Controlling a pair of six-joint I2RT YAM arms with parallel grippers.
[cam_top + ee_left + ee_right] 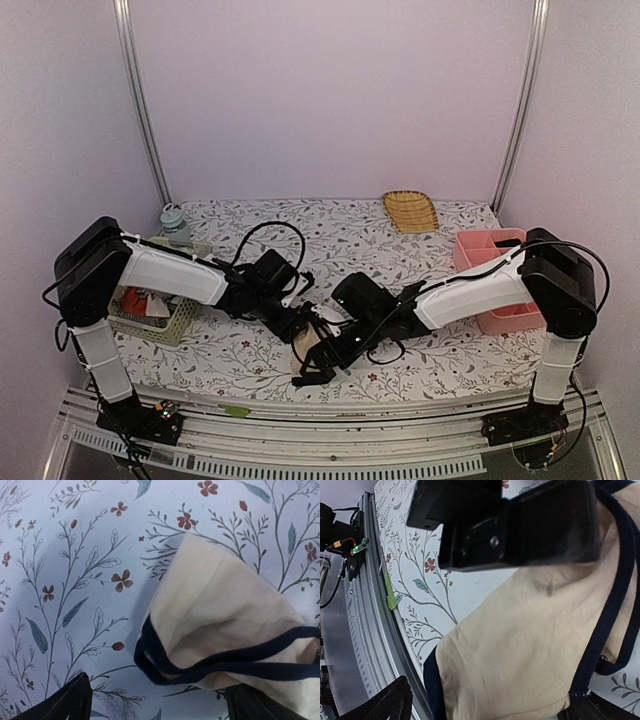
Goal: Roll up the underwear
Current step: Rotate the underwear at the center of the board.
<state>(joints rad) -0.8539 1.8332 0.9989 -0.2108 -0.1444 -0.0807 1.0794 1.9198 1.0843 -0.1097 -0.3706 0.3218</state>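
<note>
Near the near edge of the table, midway along, the beige underwear lies mostly hidden from above beneath left gripper and right gripper. Both gape wide, cloth between their fingers, unclamped.

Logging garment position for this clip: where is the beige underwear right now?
In the top view, the beige underwear lies on the table near the front edge, about centre, where the left gripper and right gripper meet over it.
</note>
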